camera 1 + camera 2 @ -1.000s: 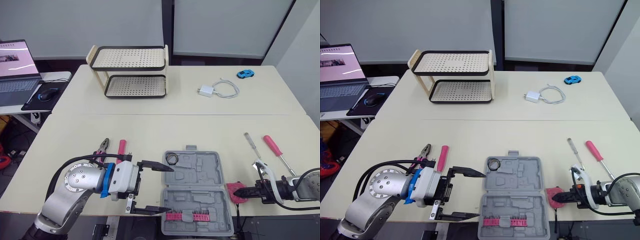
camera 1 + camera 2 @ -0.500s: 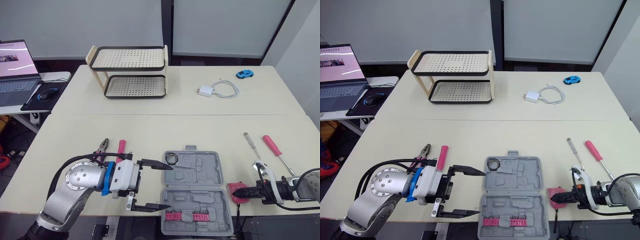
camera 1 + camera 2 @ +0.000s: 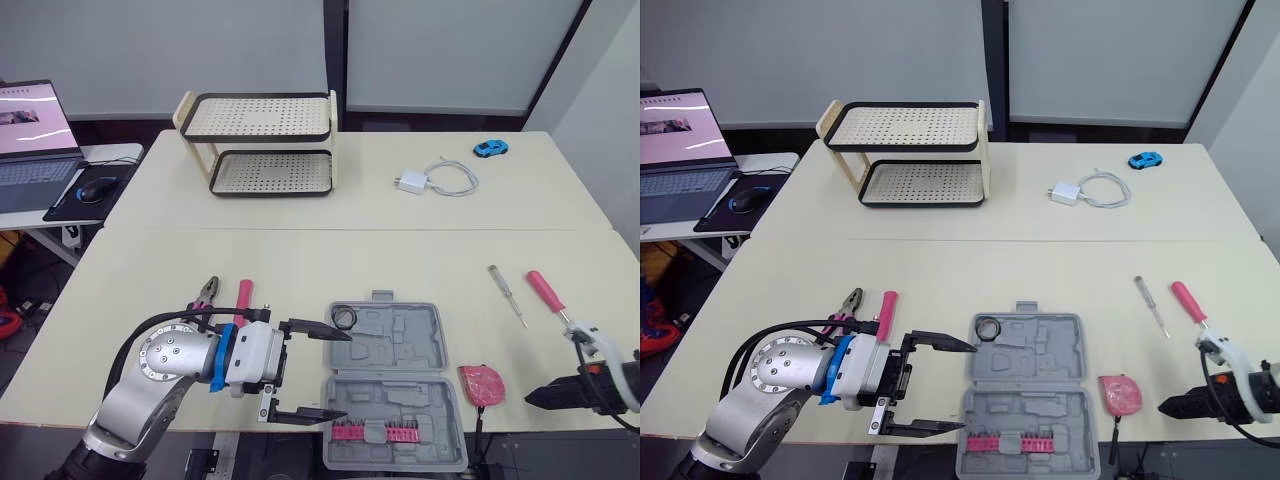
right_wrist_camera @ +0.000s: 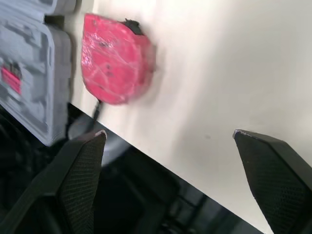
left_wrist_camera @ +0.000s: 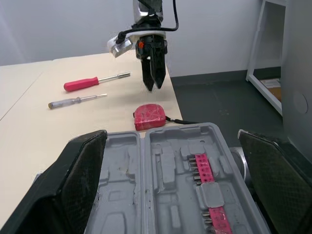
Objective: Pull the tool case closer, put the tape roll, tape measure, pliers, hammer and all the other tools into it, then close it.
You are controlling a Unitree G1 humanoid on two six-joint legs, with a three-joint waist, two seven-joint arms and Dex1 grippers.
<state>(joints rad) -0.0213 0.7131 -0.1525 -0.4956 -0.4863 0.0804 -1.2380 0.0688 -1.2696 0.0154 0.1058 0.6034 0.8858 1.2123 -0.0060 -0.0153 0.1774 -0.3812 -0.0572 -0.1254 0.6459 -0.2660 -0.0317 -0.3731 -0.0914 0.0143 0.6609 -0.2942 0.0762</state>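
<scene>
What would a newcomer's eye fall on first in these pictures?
The grey tool case lies open at the near edge of the table. The left pincer, wide open, sits at its left side, and a red tape measure lies just right of it.

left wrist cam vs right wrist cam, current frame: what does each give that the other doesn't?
Left wrist view adds the red-handled screwdriver, the clear-handled screwdriver beside it, the right gripper hanging past the tape measure, and more of the tool case's open interior.

Right wrist view adds little: the dark space under the table edge.

Shared: the tape measure and the tool case. The tape measure lies on the table beside the case, not in it.
</scene>
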